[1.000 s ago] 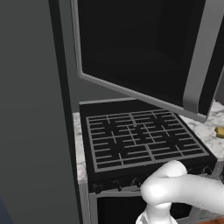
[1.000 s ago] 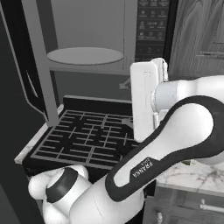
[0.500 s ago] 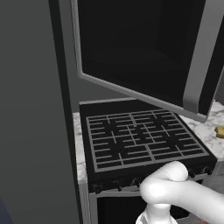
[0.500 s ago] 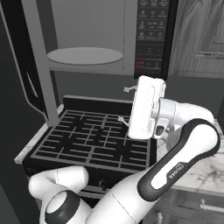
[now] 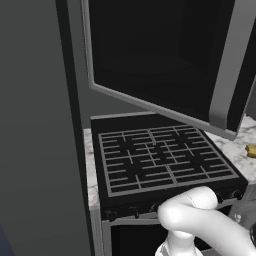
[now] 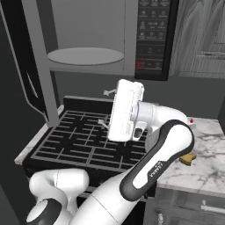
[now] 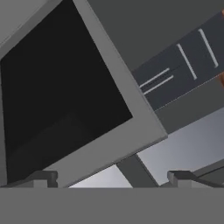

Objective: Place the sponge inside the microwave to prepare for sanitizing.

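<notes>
- Marble counter (image 6: pixel 206 162) flanks a black grated stove (image 6: pixel 83 140) beneath the microwave (image 6: pixel 92 35); wooden cabinets (image 6: pixel 200 35) hang to the right in the right base view.
- We see the microwave standing open; its dark glass door (image 5: pixel 160 55) swings out over the stove in the left base view, and the round pale turntable (image 6: pixel 85 56) sits bare in the grey cavity.
- We find its black button panel (image 6: pixel 154 35) with red marks just right of the cavity.
- We see the sponge (image 6: pixel 189 158) lying on the marble to the right of the stove, partly hidden behind the arm; in the left base view it shows at the right edge (image 5: pixel 251 150).
- Our gripper (image 7: pixel 111 177) shows 2 dark fingertips (image 7: pixel 41 177) spread well apart with nothing between them, so it is released; it faces the door's grey frame.
- We see the white hand (image 6: pixel 126 110) raised above the stove, well apart from the sponge.
</notes>
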